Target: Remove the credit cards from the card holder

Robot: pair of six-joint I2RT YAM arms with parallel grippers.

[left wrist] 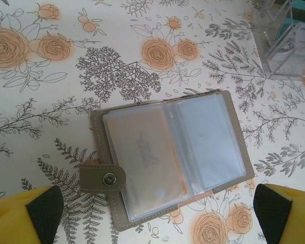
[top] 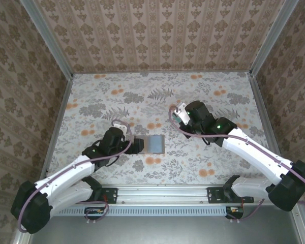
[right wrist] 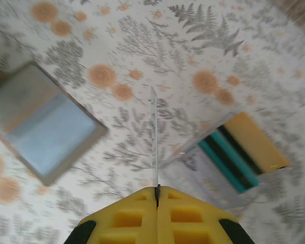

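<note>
My left end effector (left wrist: 157, 211) gapes wide and empty, the open card holder (left wrist: 213, 147) flat on the worktop (left wrist: 51, 101) just ahead of it, an orange credit card (left wrist: 147, 152) in its left sleeve; my right end effector (right wrist: 156, 190) pinches a thin card (right wrist: 154, 137) edge-on.

Soft, even overhead light falls on the floral-printed white tablecloth (top: 193, 91) in the top view, bright and crisp, with only faint shadows beneath the white-shelled right arm (top: 254, 147). In the left wrist view the open taupe-grey folding card holder (left wrist: 168, 157) is sharp, its clear sleeves carrying a milky sheen. The left gripper's yellow fingertips (left wrist: 15, 218) blur at the bottom corners. The right wrist view is smeared throughout. There the thin pale card (right wrist: 154, 132), held edge-on, and the clear plastic box of coloured cards (right wrist: 234, 157) look soft.
</note>
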